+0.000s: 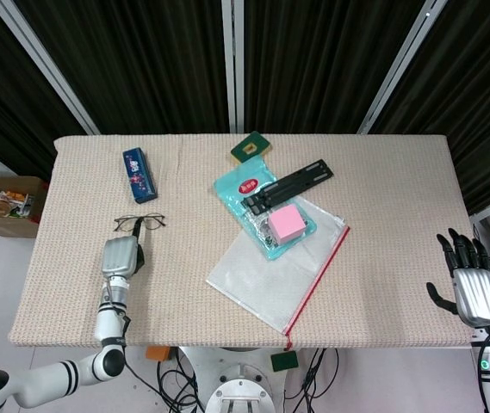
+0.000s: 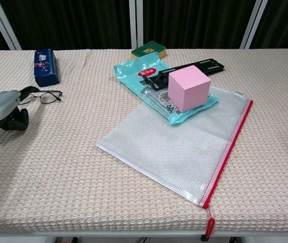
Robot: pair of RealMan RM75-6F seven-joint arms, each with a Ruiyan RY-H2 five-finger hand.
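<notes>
Left hand [image 1: 120, 256] just short of the glasses [image 1: 139, 223] on the counter [image 1: 382, 215].
Fingers curled in, holding nothing; better to pinch the near temple arm gently, avoiding the lenses.

left hand [image 1: 120, 256] beside glasses [image 1: 138, 223], perhaps touching

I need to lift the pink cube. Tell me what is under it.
The pink cube sits on a teal packet, which partly overlies a clear zip pouch. A black bar runs behind it. The packet's contents directly beneath the cube are covered.
</notes>
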